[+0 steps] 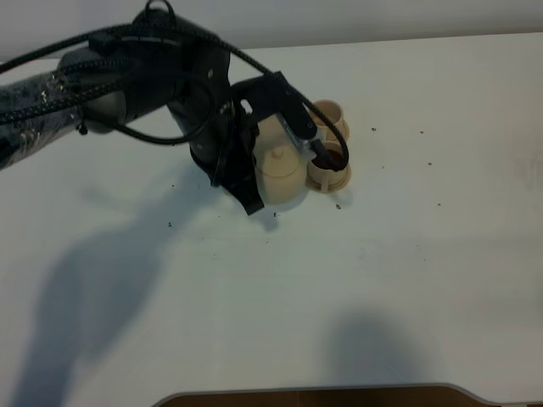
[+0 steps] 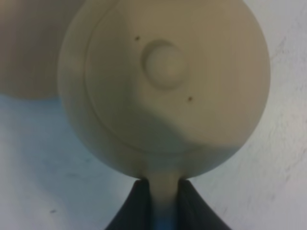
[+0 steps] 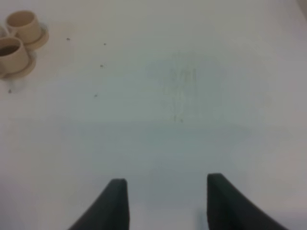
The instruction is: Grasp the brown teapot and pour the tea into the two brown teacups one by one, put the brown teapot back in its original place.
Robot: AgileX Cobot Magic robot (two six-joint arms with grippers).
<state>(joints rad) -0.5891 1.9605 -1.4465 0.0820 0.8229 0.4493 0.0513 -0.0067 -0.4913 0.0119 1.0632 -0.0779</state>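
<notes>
white table (image 1: 424, 280); left arm (image 1: 127, 85) leans in, left tool (image 2: 163, 183) pinching brown teapot (image 2: 163, 86) handle; right tool (image 3: 165, 184) spread.

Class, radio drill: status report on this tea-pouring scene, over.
Left gripper shut on handle of brown teapot. Right gripper open over table. Nearer teacup holds dark liquid, farther teacup looks empty. Nothing seen blocking.

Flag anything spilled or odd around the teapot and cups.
Small dark specks lie scattered on the white table, possibly spilled tea bits. The nearer teacup holds something dark; the farther teacup looks empty. Nothing looks broken.
</notes>
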